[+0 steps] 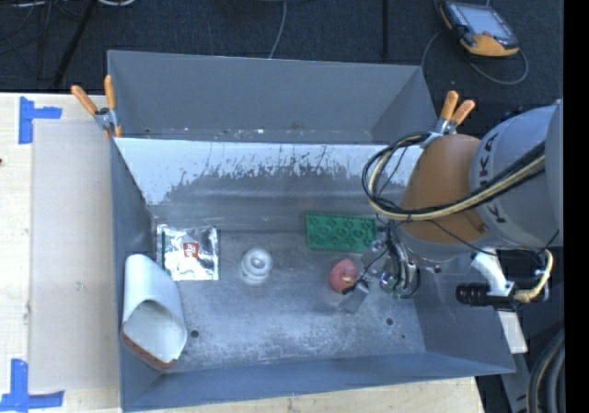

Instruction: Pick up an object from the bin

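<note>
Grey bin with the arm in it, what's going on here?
A robot arm reaches into the grey metal bin from the right, meant to pick out one loose thing. Its gripper is low at the bin's right side, right beside a small red round thing and near a green studded block. Whether it has hold of anything cannot be told. Farther left lie a small clear knob, a silver foil packet and a white cup on its side.

Jaws just R of small red ball (343,275)
</note>
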Available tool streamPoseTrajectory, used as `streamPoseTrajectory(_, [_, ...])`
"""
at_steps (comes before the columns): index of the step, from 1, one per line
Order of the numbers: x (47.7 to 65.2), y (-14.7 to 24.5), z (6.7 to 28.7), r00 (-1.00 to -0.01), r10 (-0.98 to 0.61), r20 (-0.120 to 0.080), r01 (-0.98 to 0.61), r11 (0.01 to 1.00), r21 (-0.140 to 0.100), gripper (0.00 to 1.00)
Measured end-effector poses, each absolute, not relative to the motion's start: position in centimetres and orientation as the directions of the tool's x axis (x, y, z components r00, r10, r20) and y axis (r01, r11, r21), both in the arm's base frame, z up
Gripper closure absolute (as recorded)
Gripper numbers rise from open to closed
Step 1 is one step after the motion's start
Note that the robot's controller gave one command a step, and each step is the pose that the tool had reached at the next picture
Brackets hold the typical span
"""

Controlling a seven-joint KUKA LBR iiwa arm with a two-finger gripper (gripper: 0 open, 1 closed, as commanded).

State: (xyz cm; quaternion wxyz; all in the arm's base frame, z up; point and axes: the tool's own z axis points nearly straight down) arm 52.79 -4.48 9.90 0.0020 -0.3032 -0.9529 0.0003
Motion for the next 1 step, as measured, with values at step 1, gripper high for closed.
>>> streamPoseTrajectory(1, [53.27, -2.83, 6.79, -0.783, 0.623, 0.005, 0.623, 0.783, -0.002, 0.00])
